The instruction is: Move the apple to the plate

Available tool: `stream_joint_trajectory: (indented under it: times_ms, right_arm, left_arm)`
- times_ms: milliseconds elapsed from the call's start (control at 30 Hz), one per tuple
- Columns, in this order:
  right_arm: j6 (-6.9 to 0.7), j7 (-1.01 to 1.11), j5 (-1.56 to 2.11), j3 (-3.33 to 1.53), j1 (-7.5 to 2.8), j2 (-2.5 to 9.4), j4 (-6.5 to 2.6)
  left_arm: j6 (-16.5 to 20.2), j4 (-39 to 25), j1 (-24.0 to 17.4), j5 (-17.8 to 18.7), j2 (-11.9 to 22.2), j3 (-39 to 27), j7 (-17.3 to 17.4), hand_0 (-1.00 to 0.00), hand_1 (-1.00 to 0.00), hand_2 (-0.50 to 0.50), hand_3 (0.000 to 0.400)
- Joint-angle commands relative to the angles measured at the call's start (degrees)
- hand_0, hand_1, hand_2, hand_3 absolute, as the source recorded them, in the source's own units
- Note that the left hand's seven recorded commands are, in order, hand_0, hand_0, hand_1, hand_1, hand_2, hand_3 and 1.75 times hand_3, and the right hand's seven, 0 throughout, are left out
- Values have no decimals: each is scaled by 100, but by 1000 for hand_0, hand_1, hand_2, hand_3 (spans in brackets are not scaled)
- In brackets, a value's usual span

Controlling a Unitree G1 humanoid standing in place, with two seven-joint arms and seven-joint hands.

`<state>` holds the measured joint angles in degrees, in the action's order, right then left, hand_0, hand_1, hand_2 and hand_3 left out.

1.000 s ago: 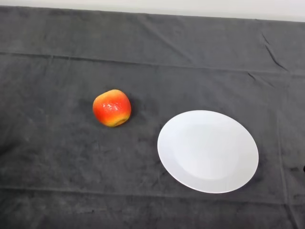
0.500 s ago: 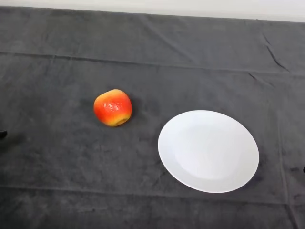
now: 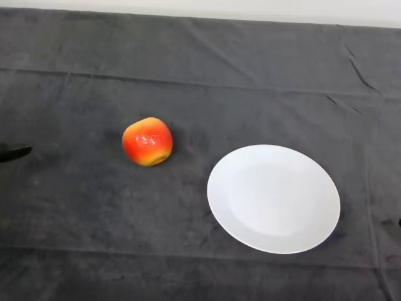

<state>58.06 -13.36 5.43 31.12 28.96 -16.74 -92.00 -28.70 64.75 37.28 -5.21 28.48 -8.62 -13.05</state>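
Note:
A red and yellow apple [image 3: 147,142] sits on the dark cloth left of centre. A white round plate [image 3: 274,198] lies on the cloth to its right and a little nearer to me, with a gap between them and nothing on it. A small black part of my left hand [image 3: 12,152] pokes in at the left edge, level with the apple and well apart from it. The rest of the hand is out of view.
The dark cloth [image 3: 200,75] covers the whole table, with creases across it. A pale strip of the far edge [image 3: 250,9] runs along the top.
My left hand has come into view at the left edge, moving right towards the apple. The apple and plate have not moved.

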Motion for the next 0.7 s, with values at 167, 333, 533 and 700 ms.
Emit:
stream_joint_trajectory:
  times_ms: [167, 333, 533, 700]
  right_arm:
    - [-462, -17, 39, 51, -531, 416, -512]
    - [-462, -17, 37, 53, -531, 416, -512]
    - [-463, -18, 35, 54, -532, 416, -511]
    - [-463, -18, 34, 55, -532, 416, -510]
  left_arm:
    - [55, 57, 424, -278, -301, 343, -98, 0, 0, 0, 0]
    - [68, 22, 476, -440, -522, 560, -101, 0, 0, 0, 0]
    - [89, -24, 518, -577, -699, 775, -9, 0, 0, 0, 0]
    - [94, -49, 525, -682, -834, 945, 47, 0, 0, 0, 0]
